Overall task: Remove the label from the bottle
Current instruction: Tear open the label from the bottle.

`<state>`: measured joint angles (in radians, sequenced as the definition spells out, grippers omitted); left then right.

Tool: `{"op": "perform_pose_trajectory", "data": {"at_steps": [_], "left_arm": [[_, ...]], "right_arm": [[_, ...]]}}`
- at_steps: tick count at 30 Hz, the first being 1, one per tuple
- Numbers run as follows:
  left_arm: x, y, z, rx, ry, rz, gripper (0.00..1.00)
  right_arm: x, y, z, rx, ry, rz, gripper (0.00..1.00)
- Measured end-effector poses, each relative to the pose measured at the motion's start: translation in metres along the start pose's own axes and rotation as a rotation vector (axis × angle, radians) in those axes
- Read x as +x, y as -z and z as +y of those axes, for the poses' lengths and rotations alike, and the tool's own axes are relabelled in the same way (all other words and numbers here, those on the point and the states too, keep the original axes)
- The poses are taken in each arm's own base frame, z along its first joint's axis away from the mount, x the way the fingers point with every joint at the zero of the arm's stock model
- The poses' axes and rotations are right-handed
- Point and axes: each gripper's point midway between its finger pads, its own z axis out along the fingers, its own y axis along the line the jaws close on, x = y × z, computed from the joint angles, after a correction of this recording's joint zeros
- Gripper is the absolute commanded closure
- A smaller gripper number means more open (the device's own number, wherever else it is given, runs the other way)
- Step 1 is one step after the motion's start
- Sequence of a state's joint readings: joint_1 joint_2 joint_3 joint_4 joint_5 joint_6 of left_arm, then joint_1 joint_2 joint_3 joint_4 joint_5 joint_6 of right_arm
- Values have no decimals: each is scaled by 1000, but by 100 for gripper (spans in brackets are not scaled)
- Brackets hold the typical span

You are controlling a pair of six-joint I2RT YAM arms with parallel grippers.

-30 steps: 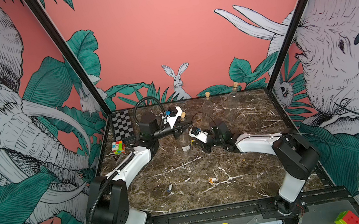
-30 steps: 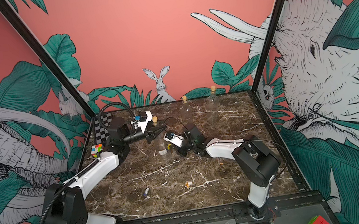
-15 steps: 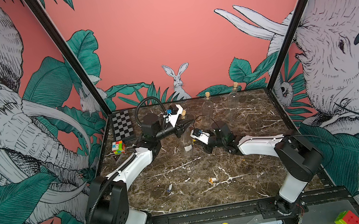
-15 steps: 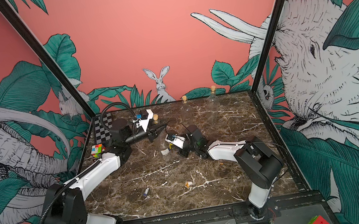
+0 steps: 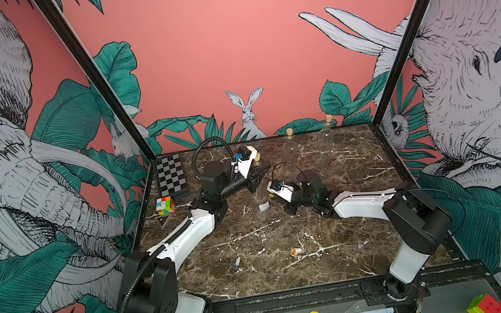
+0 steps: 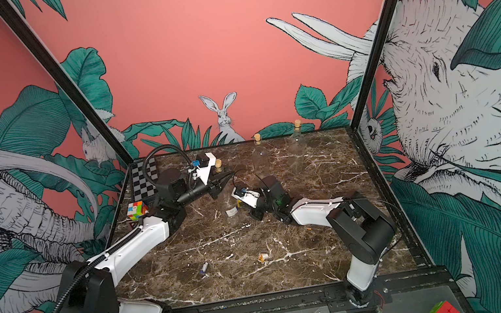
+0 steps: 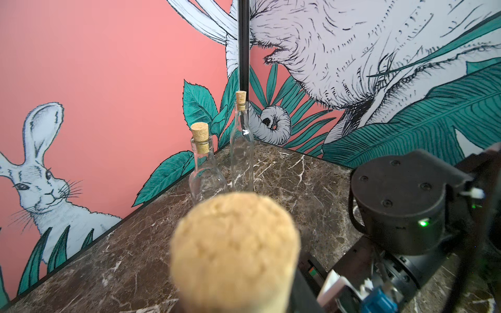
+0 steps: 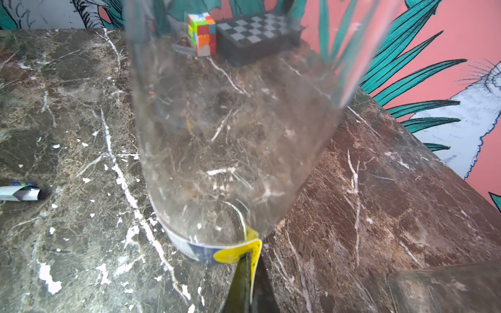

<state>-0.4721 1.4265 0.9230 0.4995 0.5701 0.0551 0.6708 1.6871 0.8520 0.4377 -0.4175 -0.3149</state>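
Right fingers tight on label flap, left fingers around bottle neck.

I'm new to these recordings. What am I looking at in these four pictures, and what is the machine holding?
Two robot arms stand at the near edge of a marble table, each ending in a two-fingered gripper. Two pictures look down from overhead and are nearly alike; the other two come from cameras on the arms' wrists. The left gripper grips the neck of a clear bottle, just under its cork. The right gripper is shut on the yellow end of the label, low on that bottle. Also on the table are two spare corked bottles at the back, a Rubik's cube, a chessboard box and two small rolled scraps.
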Motion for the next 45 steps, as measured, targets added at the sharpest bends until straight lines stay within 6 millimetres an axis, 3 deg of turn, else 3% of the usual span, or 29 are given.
{"op": "perform_pose_trajectory", "data": {"at_steps": [23, 36, 45], "left_arm": [[0, 1, 12, -110, 29, 5, 100], [0, 2, 12, -128, 50, 3, 100], [0, 5, 17, -170, 52, 1, 100]], "right_arm": [[-5, 4, 1, 10, 5, -27, 100], [-8, 12, 22, -15, 109, -18, 100], [-10, 13, 26, -21, 128, -19, 100]]}}
